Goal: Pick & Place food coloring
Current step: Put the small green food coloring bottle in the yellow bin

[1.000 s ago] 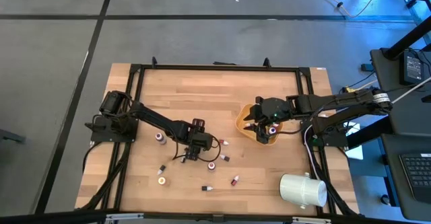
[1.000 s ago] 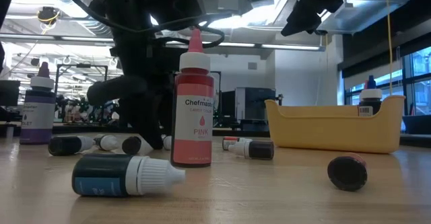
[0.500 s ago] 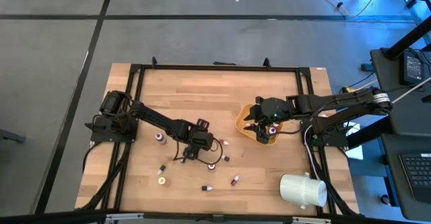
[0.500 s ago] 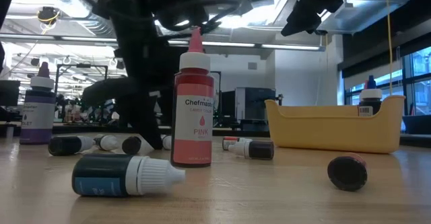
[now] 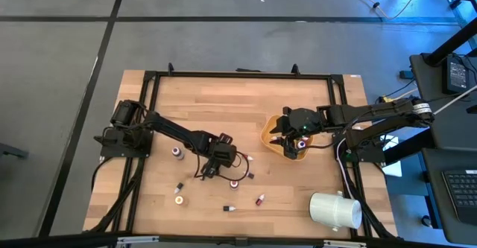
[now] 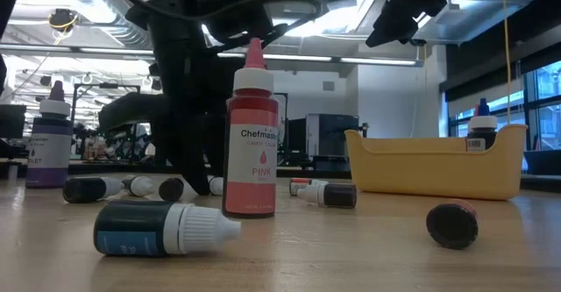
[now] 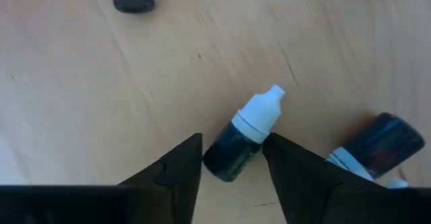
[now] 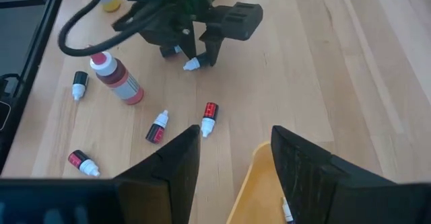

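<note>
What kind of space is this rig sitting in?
Probably a robotics lab or workshop: a framed wooden table stands on grey concrete floor, a workstation with a keyboard is beside it, and exposed ceiling ducts run overhead.

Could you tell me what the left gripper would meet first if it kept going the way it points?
The dark white-capped bottle lying between the left gripper's fingers, then the table right under it.
</note>
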Controlling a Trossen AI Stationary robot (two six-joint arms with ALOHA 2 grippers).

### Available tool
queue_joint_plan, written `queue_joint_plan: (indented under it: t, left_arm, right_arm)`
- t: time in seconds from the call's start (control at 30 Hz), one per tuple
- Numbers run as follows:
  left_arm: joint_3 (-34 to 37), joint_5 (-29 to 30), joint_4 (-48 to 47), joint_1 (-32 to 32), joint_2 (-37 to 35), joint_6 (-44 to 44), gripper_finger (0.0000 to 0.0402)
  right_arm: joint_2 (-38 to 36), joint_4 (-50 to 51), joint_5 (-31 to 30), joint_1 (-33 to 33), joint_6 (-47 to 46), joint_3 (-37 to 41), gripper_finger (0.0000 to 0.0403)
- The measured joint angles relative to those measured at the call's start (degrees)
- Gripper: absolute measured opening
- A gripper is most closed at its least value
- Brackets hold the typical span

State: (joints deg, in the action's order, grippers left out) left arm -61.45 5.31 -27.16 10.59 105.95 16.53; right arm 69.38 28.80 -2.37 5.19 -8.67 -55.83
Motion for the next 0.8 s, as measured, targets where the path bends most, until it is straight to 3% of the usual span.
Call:
queue_joint_plan:
  t: [0.4, 0.67, 0.8]
  left_arm:
    - [0.15, 1.15, -0.08, 0.24, -0.52, -3.42, 0.0079]
    - [0.22, 7.25, 1.23, -0.45, -7.40, -9.09, 0.0075]
    - [0.13, 10.71, 9.58, -1.82, -10.63, -9.15, 0.0074]
  right_arm:
    - [-0.02, 0.26, 0.00, -0.01, -0.02, 0.00, 0.0184]
    - [-0.02, 1.88, 0.00, 0.00, -1.10, -0.43, 0.0184]
    - [-0.16, 10.25, -0.02, 0.00, -2.65, -5.69, 0.0184]
